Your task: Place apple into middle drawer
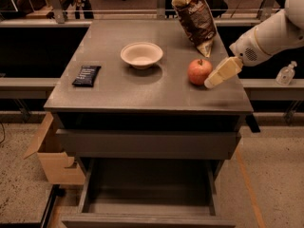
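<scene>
- Our gripper [214, 80] has the apple [199, 71] just beside it; how open it is, we cannot tell.
- We judge the apple firm, smooth and light: grip across its middle.

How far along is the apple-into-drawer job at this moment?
Done: the middle drawer stands pulled out, its floor bare and ready. In hand: the gripper is low over the cabinet top, close beside the apple, which sits on that top; whether they touch cannot be told. Left: grasp the apple, lift it, carry it down to the drawer and release it inside.
</scene>
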`<state>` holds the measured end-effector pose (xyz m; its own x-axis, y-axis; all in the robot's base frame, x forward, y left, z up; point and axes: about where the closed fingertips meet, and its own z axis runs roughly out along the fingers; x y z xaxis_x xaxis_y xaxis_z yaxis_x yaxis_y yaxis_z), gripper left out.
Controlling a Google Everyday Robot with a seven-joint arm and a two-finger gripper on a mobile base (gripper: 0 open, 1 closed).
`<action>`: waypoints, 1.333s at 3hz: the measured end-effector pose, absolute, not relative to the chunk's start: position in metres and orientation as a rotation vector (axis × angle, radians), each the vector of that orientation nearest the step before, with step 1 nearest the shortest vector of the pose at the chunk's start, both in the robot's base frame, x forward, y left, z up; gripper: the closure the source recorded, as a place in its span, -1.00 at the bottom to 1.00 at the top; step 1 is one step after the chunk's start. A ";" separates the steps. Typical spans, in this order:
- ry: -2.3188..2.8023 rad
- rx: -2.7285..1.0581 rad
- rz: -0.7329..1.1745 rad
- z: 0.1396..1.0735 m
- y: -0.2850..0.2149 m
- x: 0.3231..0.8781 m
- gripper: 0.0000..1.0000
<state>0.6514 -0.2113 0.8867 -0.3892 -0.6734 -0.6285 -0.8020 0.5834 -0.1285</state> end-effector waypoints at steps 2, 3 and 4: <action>2.152 -1.164 0.296 0.874 -0.194 0.674 -1.00; 2.135 -1.184 0.319 0.871 -0.181 0.678 -1.00; 2.132 -1.195 0.338 0.867 -0.172 0.678 -0.67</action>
<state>0.6785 -0.1717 0.8671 -0.3636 -0.6601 -0.6573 -0.8310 0.5487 -0.0914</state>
